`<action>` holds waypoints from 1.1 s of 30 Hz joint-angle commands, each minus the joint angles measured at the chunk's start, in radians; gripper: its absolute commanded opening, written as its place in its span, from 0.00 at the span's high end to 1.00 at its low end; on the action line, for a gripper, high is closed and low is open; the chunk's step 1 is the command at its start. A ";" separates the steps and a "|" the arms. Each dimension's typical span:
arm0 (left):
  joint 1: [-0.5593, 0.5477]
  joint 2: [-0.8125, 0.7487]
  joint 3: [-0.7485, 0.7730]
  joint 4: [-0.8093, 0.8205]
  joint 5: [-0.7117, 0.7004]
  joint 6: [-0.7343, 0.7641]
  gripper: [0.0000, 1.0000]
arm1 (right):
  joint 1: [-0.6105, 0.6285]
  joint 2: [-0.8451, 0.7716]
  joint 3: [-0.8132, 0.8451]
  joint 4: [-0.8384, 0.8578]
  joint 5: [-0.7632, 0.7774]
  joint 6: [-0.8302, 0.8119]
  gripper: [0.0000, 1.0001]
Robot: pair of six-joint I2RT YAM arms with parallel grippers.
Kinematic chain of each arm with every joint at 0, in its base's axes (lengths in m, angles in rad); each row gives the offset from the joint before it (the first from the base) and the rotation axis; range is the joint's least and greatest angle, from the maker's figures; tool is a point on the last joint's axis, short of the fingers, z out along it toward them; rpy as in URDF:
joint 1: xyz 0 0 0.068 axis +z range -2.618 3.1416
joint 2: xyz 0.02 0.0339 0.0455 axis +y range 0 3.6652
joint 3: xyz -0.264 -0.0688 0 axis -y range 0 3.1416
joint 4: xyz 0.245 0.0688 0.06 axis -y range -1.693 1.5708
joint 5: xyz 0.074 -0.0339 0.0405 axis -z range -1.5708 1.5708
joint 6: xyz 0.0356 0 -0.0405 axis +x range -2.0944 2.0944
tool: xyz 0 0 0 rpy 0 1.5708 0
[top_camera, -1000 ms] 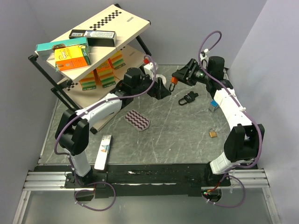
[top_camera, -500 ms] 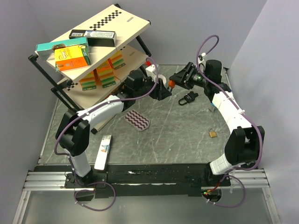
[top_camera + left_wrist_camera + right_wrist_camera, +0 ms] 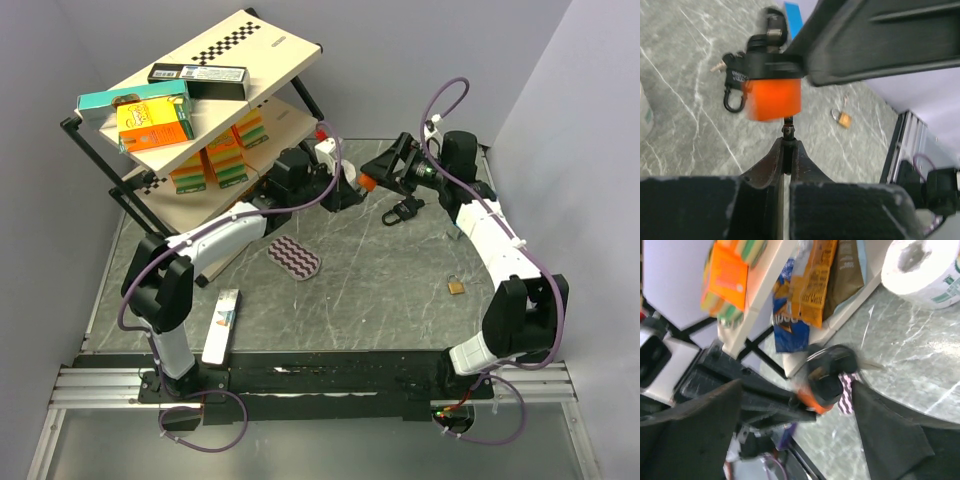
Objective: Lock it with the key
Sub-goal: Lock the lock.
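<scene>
Beside the shelf, the outstretched left arm reaches the padlock.

Padlocks: three, namely one orange padlock, one black padlock and one brass padlock.
Keys: three.
Boxes on the upper tier: three – black box, teal box, orange box.
Striped pad: one.
Paper roll: one.
</scene>
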 commanded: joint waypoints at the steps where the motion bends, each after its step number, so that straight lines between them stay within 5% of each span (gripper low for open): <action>1: 0.040 -0.052 0.068 -0.029 0.102 0.070 0.99 | -0.045 -0.099 0.031 -0.058 -0.078 -0.165 0.01; 8: 0.127 -0.054 0.164 -0.253 0.378 0.156 0.99 | -0.158 -0.203 -0.018 -0.204 -0.201 -0.591 0.01; 11: 0.129 -0.035 0.239 -0.401 0.499 0.245 0.99 | -0.154 -0.286 -0.067 -0.271 -0.286 -1.004 0.00; 17: 0.091 0.031 0.422 -0.794 0.563 0.559 0.99 | -0.085 -0.392 -0.116 -0.495 -0.359 -1.527 0.00; 25: 0.083 0.129 0.617 -1.010 0.625 0.696 0.99 | 0.000 -0.387 -0.096 -0.576 -0.357 -1.692 0.00; 33: 0.081 0.232 0.830 -1.363 0.593 0.995 0.99 | 0.007 -0.360 -0.067 -0.650 -0.333 -1.756 0.00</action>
